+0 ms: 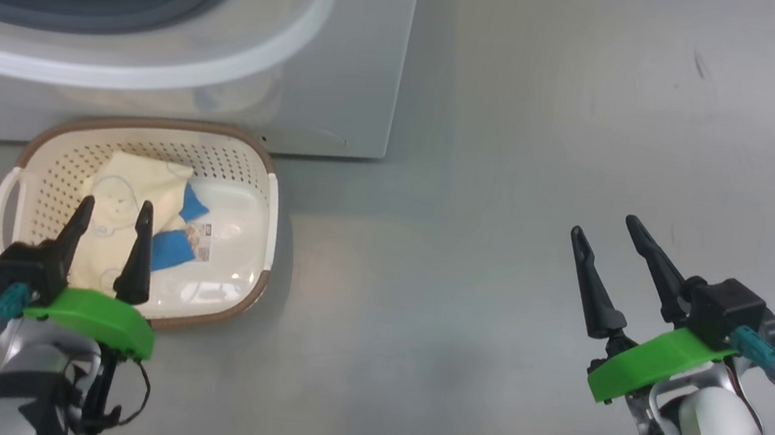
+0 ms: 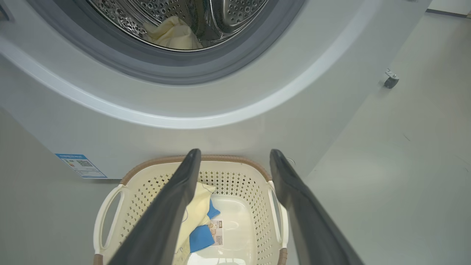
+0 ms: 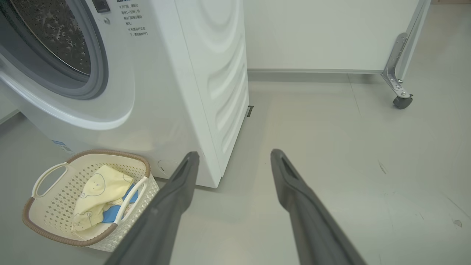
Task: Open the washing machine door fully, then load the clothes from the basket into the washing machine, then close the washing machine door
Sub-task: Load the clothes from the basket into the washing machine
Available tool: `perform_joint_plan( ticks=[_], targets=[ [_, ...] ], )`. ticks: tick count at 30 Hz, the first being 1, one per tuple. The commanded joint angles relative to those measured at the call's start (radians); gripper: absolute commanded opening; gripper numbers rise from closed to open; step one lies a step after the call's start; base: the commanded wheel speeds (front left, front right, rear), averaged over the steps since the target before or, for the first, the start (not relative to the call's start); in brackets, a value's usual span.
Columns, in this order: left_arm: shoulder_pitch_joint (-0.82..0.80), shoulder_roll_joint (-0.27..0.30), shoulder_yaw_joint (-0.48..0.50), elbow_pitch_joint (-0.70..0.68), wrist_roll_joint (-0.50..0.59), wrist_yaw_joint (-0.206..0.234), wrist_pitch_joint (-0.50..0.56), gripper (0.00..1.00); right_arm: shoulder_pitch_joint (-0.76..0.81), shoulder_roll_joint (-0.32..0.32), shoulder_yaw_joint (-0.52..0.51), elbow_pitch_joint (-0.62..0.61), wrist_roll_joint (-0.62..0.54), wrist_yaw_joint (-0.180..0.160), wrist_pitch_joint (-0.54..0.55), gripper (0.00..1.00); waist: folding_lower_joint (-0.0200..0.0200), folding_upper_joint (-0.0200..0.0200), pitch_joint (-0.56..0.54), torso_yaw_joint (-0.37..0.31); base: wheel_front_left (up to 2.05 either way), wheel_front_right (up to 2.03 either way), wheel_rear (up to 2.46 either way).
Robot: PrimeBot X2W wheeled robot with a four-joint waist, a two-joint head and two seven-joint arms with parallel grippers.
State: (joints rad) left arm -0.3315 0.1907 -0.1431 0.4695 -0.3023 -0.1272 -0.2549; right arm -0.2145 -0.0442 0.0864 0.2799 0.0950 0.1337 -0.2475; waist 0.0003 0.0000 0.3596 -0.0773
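Clothes (image 1: 128, 188) — one pile in basket (image 1: 256, 167), one piece (image 2: 173, 35) in drum (image 2: 239, 11).

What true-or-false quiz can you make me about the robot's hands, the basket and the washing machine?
1. A yellow bear-print garment lies in the basket. True.
2. The left hand is gripping that garment. False: it is open above the basket, holding nothing.
3. A pale yellow garment is inside the drum of the washing machine. True.
4. The right hand is over the basket. False: it is open over the floor, to the right of the washing machine.
5. The basket sits on top of the washing machine. False: it stands on the floor in front of it.
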Motion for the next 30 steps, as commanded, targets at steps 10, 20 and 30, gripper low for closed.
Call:
perform_joint_plan(
  ticks=[10,20,30],
  targets=[
    [-0.28,0.158,-0.11,0.259,-0.049,-0.003,0.018,1.0,-0.066,-0.006,0.003,-0.074,-0.015,-0.003,-0.013,1.0,-0.0003,0.0,0.259,-0.075,0.0,0.0,0.0],
    [-0.508,0.246,-0.254,0.528,-0.113,-0.003,0.148,1.0,-0.089,-0.006,0.006,-0.102,0.001,-0.003,-0.014,1.0,-0.0003,0.0,0.379,-0.121,0.0,0.0,0.0],
    [-0.651,0.298,-0.325,0.738,-0.11,0.005,0.252,1.0,-0.115,-0.006,0.036,-0.139,0.033,-0.003,-0.014,1.0,-0.0003,0.0,0.481,-0.18,0.0,0.0,0.0]
  ],
)
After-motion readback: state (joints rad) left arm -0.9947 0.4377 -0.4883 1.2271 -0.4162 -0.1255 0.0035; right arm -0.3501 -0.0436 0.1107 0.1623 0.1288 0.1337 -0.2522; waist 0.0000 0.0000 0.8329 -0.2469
